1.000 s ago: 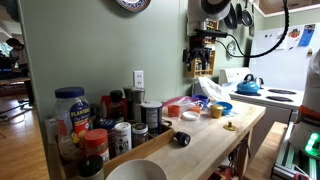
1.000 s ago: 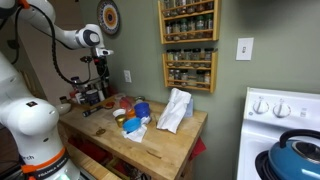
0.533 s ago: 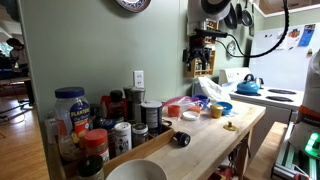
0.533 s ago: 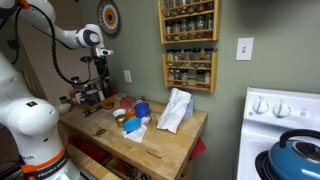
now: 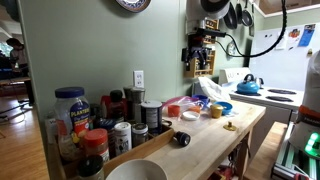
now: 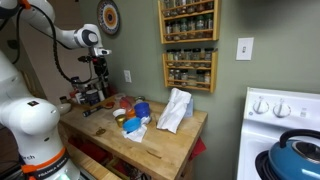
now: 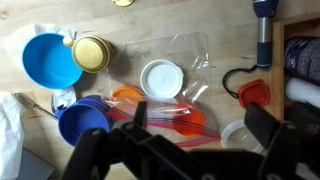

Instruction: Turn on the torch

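Note:
The torch (image 5: 180,139) is a stubby black cylinder lying on the wooden counter (image 5: 205,150), its pale round lens facing the camera. My gripper (image 5: 201,60) hangs high above the far end of the counter, in front of a spice rack and well away from the torch. The gripper (image 6: 99,80) is also seen from the other side, above the clutter. In the wrist view the gripper (image 7: 200,122) is open with nothing between its fingers. It looks down on a white lid (image 7: 162,78) and a plastic bag (image 7: 170,105) of orange pieces. The torch is in the upper right of the wrist view.
Dark-lidded jars (image 5: 100,120) crowd the near end of the counter beside a white bowl (image 5: 135,172). Further along are a blue bowl (image 5: 222,107), a small yellow item (image 5: 229,126) and a white cloth (image 6: 175,108). A stove with a blue kettle (image 5: 248,84) stands beyond.

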Robot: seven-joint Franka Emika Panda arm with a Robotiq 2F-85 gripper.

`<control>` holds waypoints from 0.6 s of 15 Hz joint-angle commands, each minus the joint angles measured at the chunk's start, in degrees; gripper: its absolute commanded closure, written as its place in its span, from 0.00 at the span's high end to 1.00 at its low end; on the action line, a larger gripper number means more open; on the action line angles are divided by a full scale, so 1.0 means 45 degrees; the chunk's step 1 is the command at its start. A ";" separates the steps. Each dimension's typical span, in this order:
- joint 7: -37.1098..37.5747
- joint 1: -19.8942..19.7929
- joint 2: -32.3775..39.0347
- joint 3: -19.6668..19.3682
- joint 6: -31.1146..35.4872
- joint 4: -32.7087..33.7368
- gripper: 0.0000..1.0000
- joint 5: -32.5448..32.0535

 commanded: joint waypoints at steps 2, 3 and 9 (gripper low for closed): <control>-0.0028 0.0235 0.0039 -0.0239 -0.0023 0.0036 1.00 -0.0060; -0.0047 0.0233 0.0044 -0.0248 -0.0023 0.0043 1.00 -0.0060; -0.0242 0.0643 0.0711 0.0260 -0.0305 0.0815 1.00 -0.0400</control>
